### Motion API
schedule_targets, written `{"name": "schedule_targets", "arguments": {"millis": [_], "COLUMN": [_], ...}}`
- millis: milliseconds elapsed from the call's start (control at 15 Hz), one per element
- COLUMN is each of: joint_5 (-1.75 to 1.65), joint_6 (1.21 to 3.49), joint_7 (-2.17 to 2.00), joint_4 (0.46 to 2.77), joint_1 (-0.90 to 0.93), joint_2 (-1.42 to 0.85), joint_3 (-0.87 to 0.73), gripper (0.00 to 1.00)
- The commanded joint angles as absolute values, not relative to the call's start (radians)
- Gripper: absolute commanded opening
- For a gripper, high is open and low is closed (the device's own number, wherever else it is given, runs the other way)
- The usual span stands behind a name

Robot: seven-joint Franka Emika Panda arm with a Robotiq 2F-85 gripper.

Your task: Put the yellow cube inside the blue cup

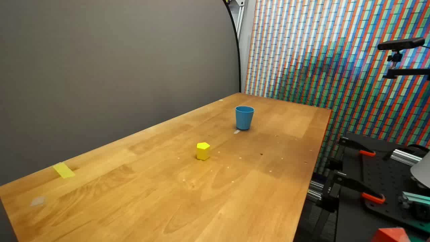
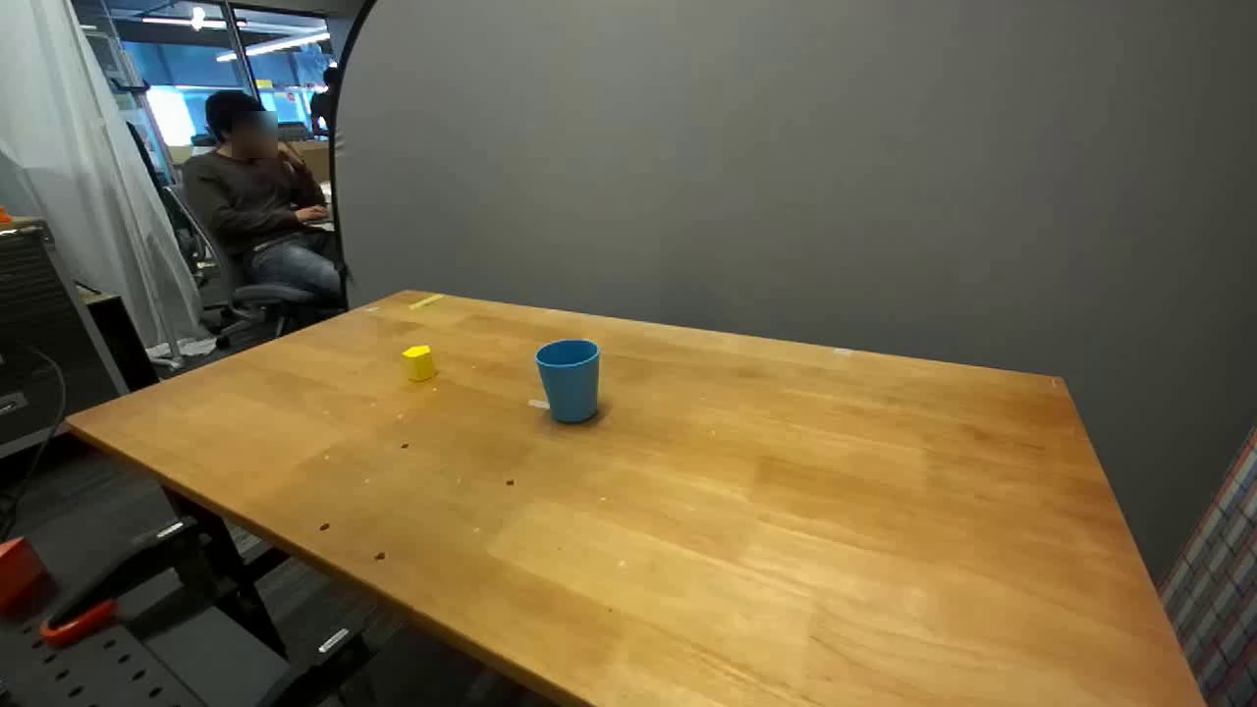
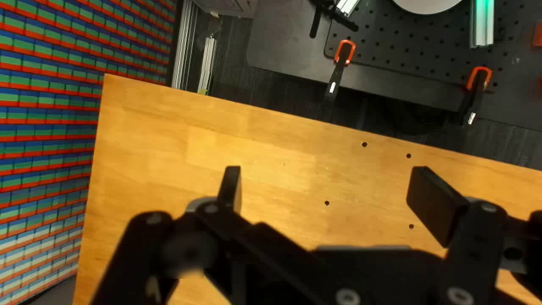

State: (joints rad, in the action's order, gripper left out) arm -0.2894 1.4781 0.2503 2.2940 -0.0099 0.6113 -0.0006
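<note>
The yellow cube (image 1: 203,152) is a small bright yellow block with a five-sided top. It stands upright on the wooden table (image 1: 161,201), and it also shows in an exterior view (image 2: 419,364). The blue cup (image 1: 244,118) is round, slightly tapered and upright on the same table, apart from the block. The cup also shows in an exterior view (image 2: 569,383). My gripper (image 3: 327,190) shows only in the wrist view. Its fingers are wide apart with nothing between them, above the table. The block and the cup are out of the wrist view.
A flat yellow tape patch (image 1: 64,170) lies near the table's far edge. A grey backdrop (image 2: 737,177) stands behind the table. A black base plate with orange-tipped clamps (image 3: 345,53) lies beyond the table edge. A person (image 2: 257,196) sits in the background.
</note>
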Motion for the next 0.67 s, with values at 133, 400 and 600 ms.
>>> {"name": "schedule_targets", "arguments": {"millis": [133,400,600], "joint_5": [-0.297,-0.297,-0.224], "joint_6": [1.473,1.473,1.530], "joint_7": [0.240,0.240,0.196], "joint_4": [2.282,2.281,2.251], "joint_1": [0.014,0.014,0.030], "joint_2": [0.613,0.614,0.531], "joint_3": [-0.018,-0.018,-0.022], "gripper": [1.00,1.00,1.00]}}
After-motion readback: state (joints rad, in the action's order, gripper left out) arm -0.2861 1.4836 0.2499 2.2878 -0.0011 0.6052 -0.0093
